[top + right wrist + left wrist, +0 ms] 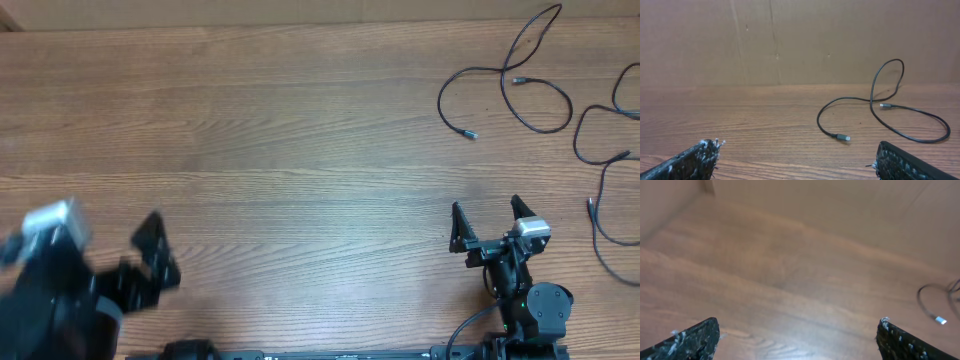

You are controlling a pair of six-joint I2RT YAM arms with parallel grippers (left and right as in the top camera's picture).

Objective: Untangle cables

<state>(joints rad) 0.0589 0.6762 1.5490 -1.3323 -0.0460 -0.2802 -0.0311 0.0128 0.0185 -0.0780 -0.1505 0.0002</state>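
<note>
Left hand (799, 326) and right hand (486, 206) gape wide, empty, above wood-grain table (300, 130); cables (510, 80) lie loose near brown wall (790, 40).

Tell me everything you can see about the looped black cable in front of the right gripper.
The cable is a thin black cord lying loose on the wooden table, ahead of the open right gripper and untouched. It crosses itself, forming a loop that rises toward the back wall; both plug ends rest free.
</note>
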